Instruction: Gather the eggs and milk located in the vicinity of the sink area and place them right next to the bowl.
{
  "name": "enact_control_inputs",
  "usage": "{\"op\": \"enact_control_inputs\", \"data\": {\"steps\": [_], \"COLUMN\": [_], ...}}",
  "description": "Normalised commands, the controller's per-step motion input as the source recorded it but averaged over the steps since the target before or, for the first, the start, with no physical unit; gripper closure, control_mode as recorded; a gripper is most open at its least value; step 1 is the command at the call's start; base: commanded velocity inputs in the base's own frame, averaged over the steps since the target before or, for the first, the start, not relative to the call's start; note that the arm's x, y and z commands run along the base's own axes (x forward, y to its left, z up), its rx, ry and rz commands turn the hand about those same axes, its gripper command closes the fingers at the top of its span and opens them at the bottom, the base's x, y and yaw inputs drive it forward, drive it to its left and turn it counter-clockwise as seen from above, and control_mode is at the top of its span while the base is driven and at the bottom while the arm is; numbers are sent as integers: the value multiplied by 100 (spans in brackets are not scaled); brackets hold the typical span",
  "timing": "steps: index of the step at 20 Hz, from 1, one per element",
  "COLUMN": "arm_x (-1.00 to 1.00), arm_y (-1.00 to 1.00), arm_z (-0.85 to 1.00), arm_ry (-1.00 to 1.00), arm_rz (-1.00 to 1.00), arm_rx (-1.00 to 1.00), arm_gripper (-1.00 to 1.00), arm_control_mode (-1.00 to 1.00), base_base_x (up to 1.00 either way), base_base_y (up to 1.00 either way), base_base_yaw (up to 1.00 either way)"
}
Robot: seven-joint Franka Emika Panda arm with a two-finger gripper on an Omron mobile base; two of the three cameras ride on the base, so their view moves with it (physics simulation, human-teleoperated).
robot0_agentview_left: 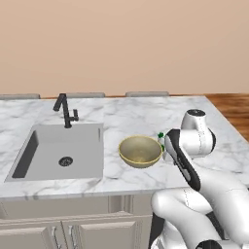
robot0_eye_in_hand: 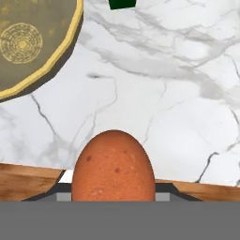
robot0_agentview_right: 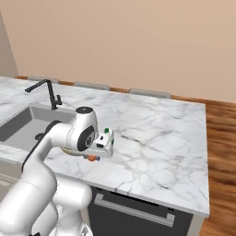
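Orange-red egg [robot0_eye_in_hand: 113, 166] sits clamped in the gripper [robot0_eye_in_hand: 113, 199], just beside the bowl [robot0_eye_in_hand: 33, 42].

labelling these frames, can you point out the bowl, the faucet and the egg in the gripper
bowl [robot0_agentview_left: 140, 151]: left base view, on its inner wall.
faucet [robot0_agentview_left: 65, 111]: left base view, on its upright black stem.
egg [robot0_eye_in_hand: 113, 167]: hand view, on the middle of its speckled shell.

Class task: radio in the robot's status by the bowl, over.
Tool shut on brown egg. Hanging over marble counter beside bowl. Milk already by bowl. Nothing in the way.
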Motion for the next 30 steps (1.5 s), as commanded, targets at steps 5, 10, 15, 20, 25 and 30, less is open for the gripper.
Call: {"op": "enact_control_inputs", "data": {"steps": [5,10,15,20,25,30], "arm_x": [51,36,19,0,-2,6], "arm_y": [-47,-35,-9,3,0,10], "arm_z": [-6,-23,-14,0,0,-18], "arm_ry": [-1,-12,-16,-6,0,-4], "arm_rz": [37,45,50,40,10,6], "arm_rx": [8,11,11,3,0,4], "arm_gripper": [100,100,100,100,100,100], "arm_control_mode": [-100,-100,-100,-100,-100,-100], "base_base_x": [0,0,0,0,0,0], "base_base_y": [0,0,0,0,0,0], "base_base_yaw": [0,0,0,0,0,0]}}
